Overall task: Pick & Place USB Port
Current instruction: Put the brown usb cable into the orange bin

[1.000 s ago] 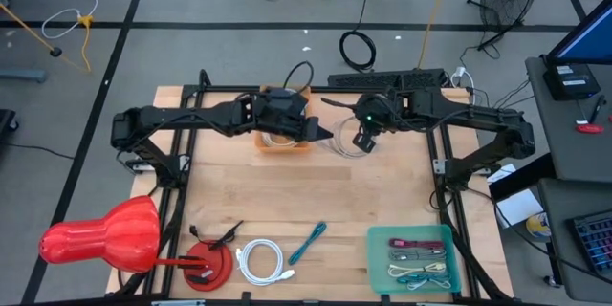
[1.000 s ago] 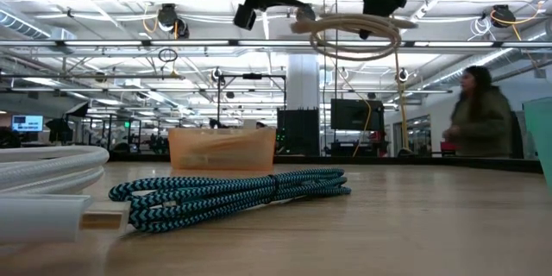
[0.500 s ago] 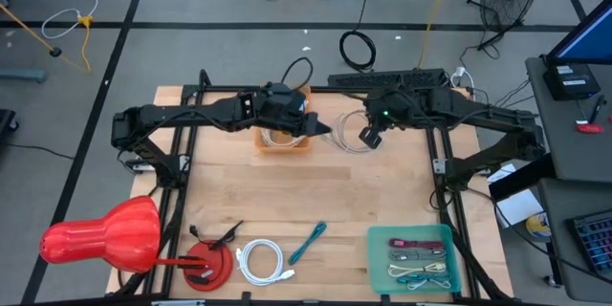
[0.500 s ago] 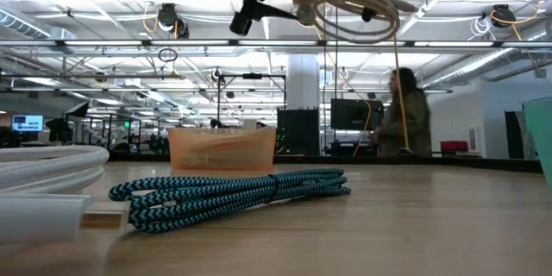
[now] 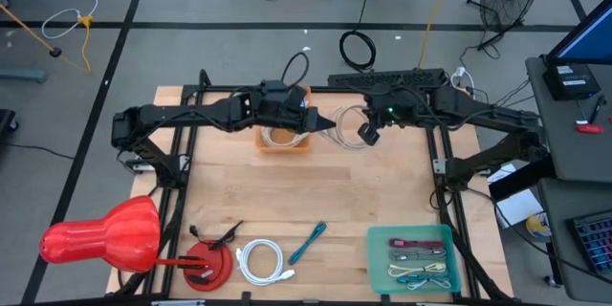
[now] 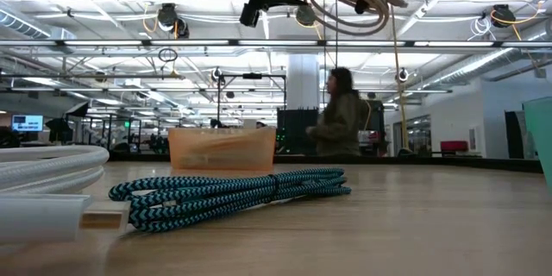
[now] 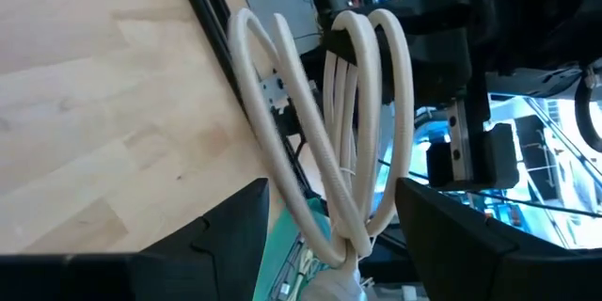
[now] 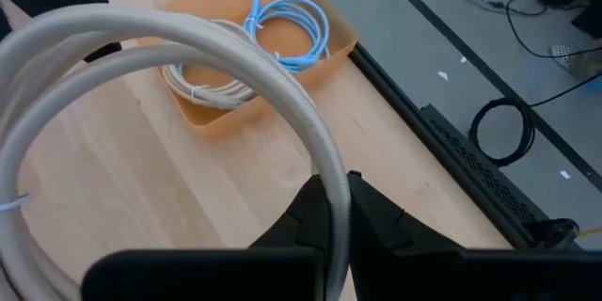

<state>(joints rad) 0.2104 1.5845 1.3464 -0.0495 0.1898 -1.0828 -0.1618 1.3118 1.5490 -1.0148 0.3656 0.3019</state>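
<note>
A cream cable coil (image 5: 350, 127) hangs in the air above the far middle of the table, right of the orange bin (image 5: 283, 143). That bin holds a white and a light blue cable (image 8: 282, 23). My right gripper (image 5: 366, 135) is shut on the coil. From the left, my left gripper (image 5: 325, 124) reaches to the coil and is open. In the left wrist view its fingers stand on either side of the coil's loops (image 7: 343, 141), with gaps showing. In the low view the coil (image 6: 345, 4) hangs high above the tabletop. My right gripper pinches one strand of the cream coil (image 8: 331, 174) between its two fingers, which lie across the strand. The fingers slant down from the table's right. The coil (image 6: 332, 17) is lifted clear of the table and hangs tilted beside and below the fingers.
A green tray (image 5: 375, 260) with several cables sits at the near right. A white cable (image 5: 260, 260), a teal braided cable (image 5: 308, 242), a red disc (image 5: 208, 263) and a red bulbous object (image 5: 100, 239) lie along the near edge. A person (image 6: 341, 125) walks behind the table.
My right gripper has gone up and a little toward the far edge with the cream coil. The coil now hangs higher and more tilted. The person behind the table has walked from right to left.
</note>
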